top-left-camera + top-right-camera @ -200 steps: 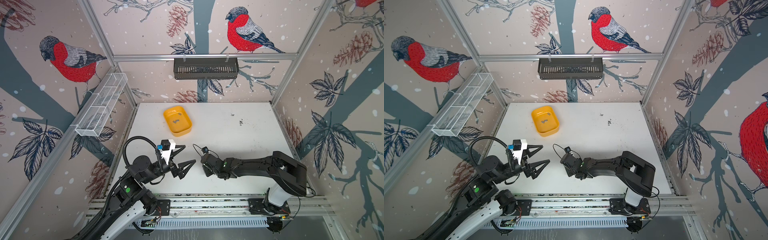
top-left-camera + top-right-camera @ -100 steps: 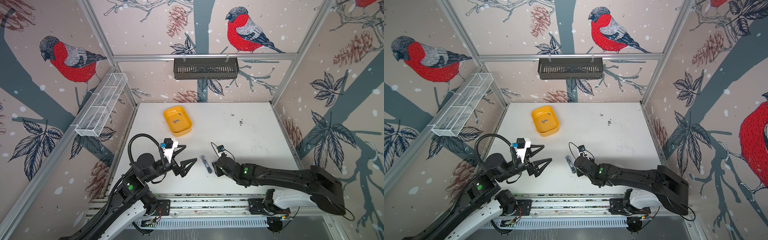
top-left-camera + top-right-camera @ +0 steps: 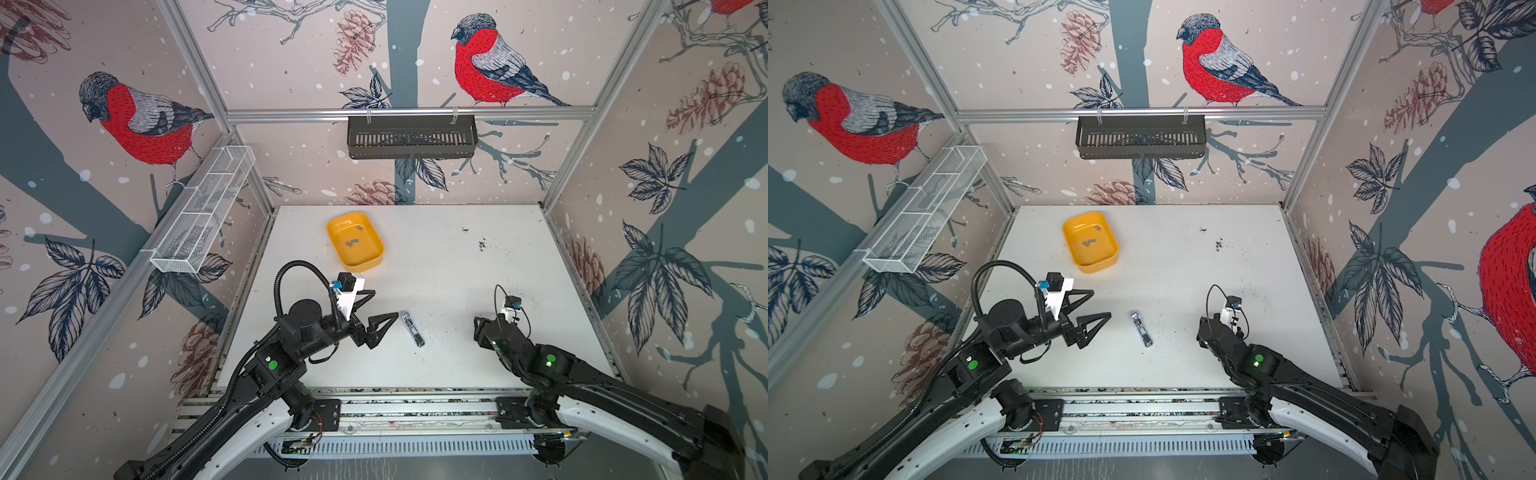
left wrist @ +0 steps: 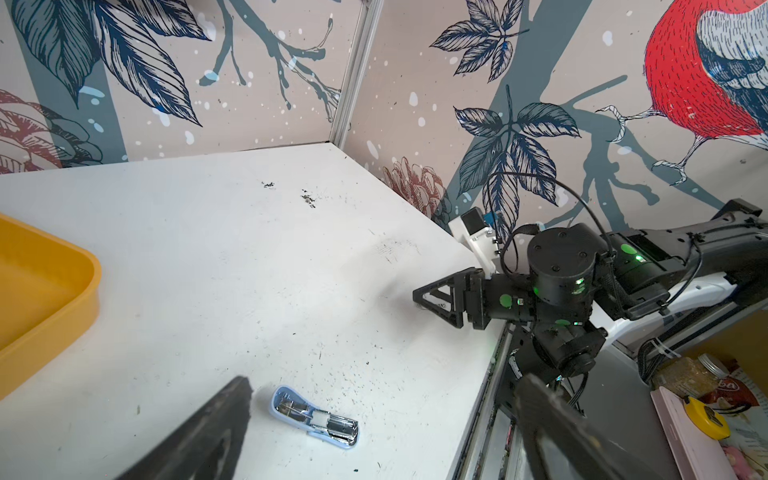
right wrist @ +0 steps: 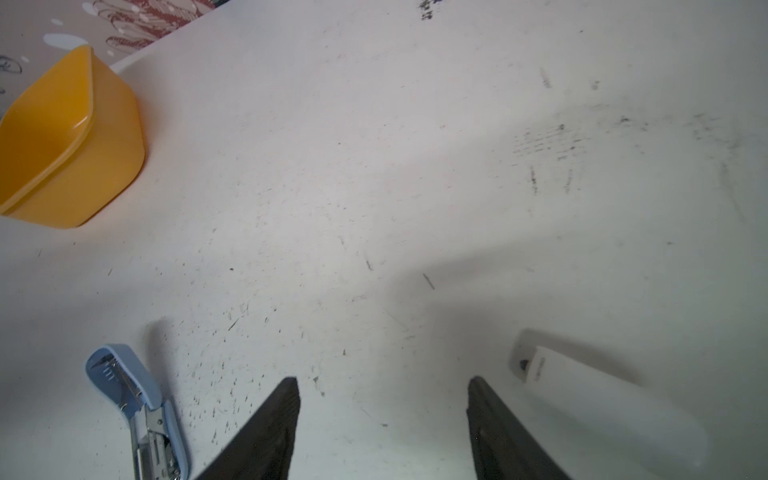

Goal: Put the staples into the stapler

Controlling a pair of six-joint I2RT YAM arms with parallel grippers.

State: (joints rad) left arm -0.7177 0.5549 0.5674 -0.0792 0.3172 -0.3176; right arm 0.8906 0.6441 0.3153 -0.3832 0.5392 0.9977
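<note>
The stapler (image 3: pixel 412 329) (image 3: pixel 1141 329) is small and light blue. It lies flipped open on the white table, its metal channel facing up (image 4: pixel 316 417) (image 5: pixel 137 411). The staples (image 3: pixel 352 243) (image 3: pixel 1089 243) are a few grey strips inside the yellow tray (image 3: pixel 376 259) (image 3: pixel 1112 259) further back. My left gripper (image 3: pixel 384 304) (image 3: pixel 1100 303) (image 4: pixel 384 382) hovers just left of the stapler, open and empty. My right gripper (image 3: pixel 477 330) (image 3: pixel 1200 330) (image 5: pixel 383 380) is well to the stapler's right, low over the table, open with bare table between its fingers.
Dark specks (image 3: pixel 482 244) dot the far table, and finer ones lie around the stapler. A black basket (image 3: pixel 411 137) hangs on the back wall and a wire mesh shelf (image 3: pixel 203 212) on the left wall. The front rail (image 3: pixel 415 405) borders the table.
My right gripper has let go of the stapler in mid-table, drawn back to the right and opened wider. The left arm has shifted only slightly.
</note>
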